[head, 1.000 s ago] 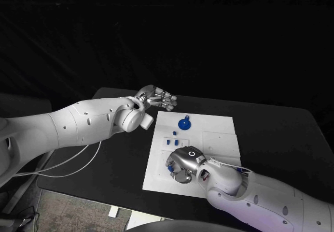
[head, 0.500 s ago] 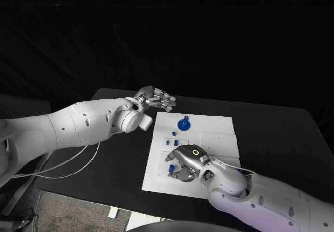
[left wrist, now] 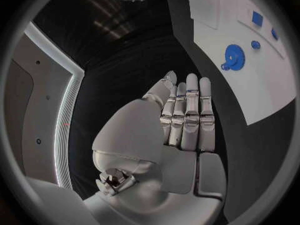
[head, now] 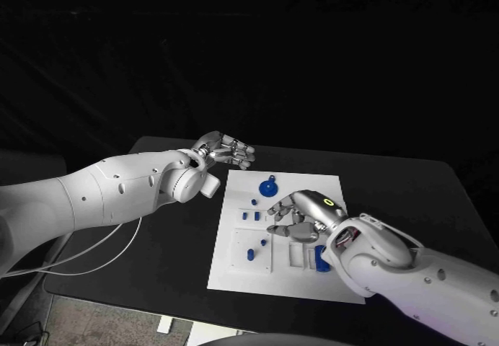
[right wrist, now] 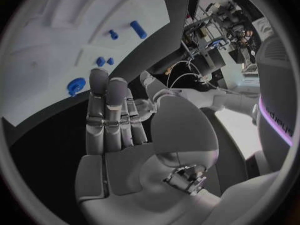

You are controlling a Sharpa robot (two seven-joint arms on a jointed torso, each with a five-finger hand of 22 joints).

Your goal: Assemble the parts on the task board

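Note:
The white task board point(head: 338, 205) lies mid-table. On it are a blue gear point(head: 268, 189), two small blue pieces point(head: 252, 213) beside each other, a blue peg point(head: 251, 254) near the left edge and a larger blue piece point(head: 322, 258) by my right wrist. My right hand point(head: 301, 216) hovers over the board's middle, fingers stretched out, holding nothing. My left hand point(head: 225, 151) stays off the board's far left corner, also empty. The left wrist view has the flat left hand point(left wrist: 184, 125) with the gear point(left wrist: 232, 57) beyond it. The right wrist view shows the right hand point(right wrist: 115, 120), the gear point(right wrist: 76, 85) and a peg point(right wrist: 138, 29).
Bare black table point(head: 416, 194) surrounds the board on all sides. A white cable point(head: 99, 249) hangs under my left arm at the table's left edge. My left arm point(right wrist: 187, 97) reaches in from the left.
My right hand has lifted from the board's near left part and moved toward the middle, uncovering the blue peg. The left hand has barely moved.

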